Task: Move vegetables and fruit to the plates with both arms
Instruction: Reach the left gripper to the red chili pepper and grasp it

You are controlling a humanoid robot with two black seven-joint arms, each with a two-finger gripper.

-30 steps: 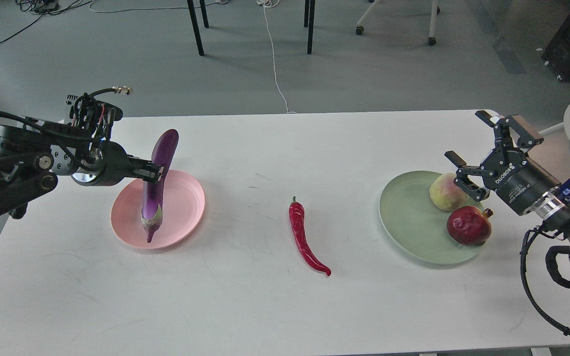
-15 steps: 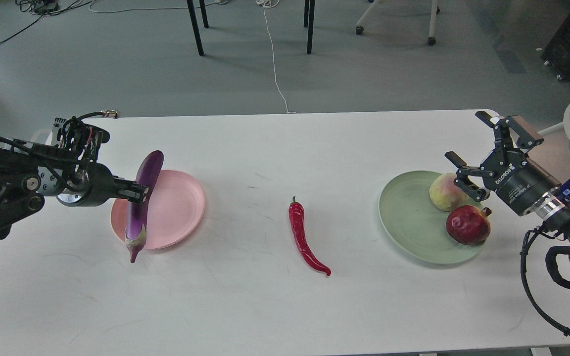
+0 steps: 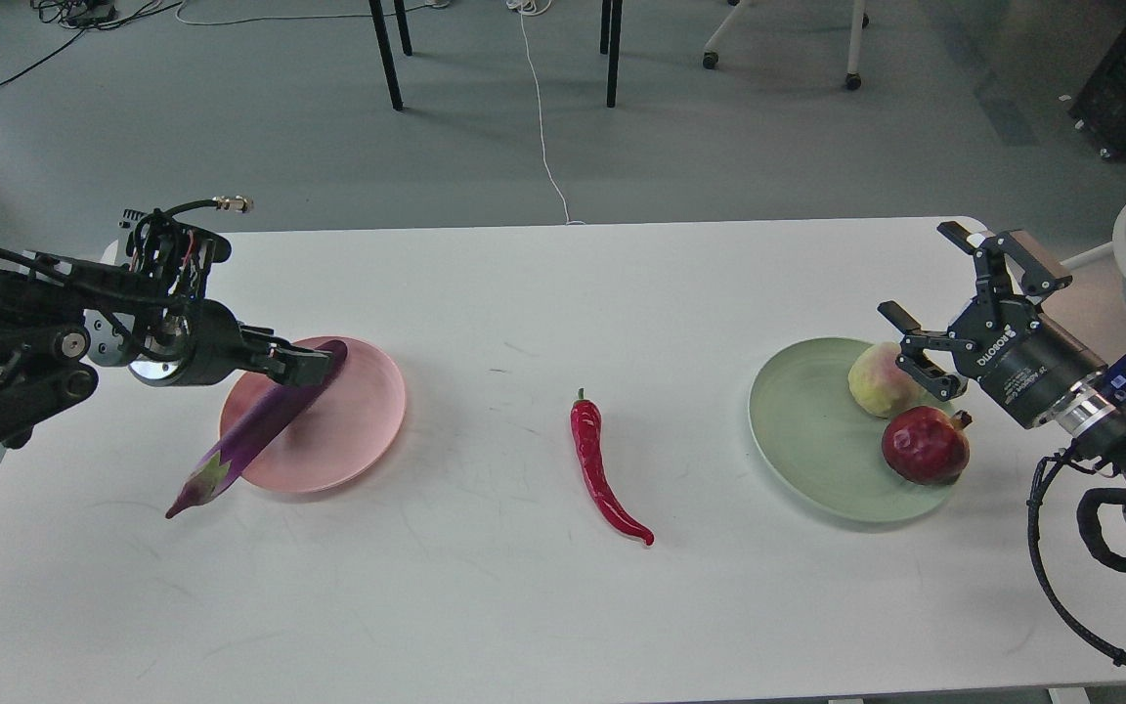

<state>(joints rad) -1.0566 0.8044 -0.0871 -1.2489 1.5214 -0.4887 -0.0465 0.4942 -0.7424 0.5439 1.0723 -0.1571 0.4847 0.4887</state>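
Starting at the left edge of the white table point(image 3: 485, 606): you see the left gripper point(image 3: 314, 360) open over the dark end of the eggplant point(image 3: 255, 430). Half a second ago the eggplant hung nearly upright at the pink plate's near-left rim; now it is tipped flat, slanting across the pink plate point(image 3: 353, 430), with its pale stem end past the rim toward the front-left corner. Judgement: this is a lay-down, but placement is incomplete, since the stem end overhangs the plate. Grip released.

Mid-table, toward the front edge: the chili pepper point(image 3: 600, 467) lies on bare surface, unmoved over the last second, well apart from both grippers. One vegetable is left to transfer.

Toward the right edge: the green plate point(image 3: 802, 435) carries the peach point(image 3: 878, 383) and the pomegranate point(image 3: 925, 446), side by side on its right half. The right gripper point(image 3: 932, 313) hovers just above the peach, fingers spread wide, holding nothing, position unchanged. Fruit side looks done.
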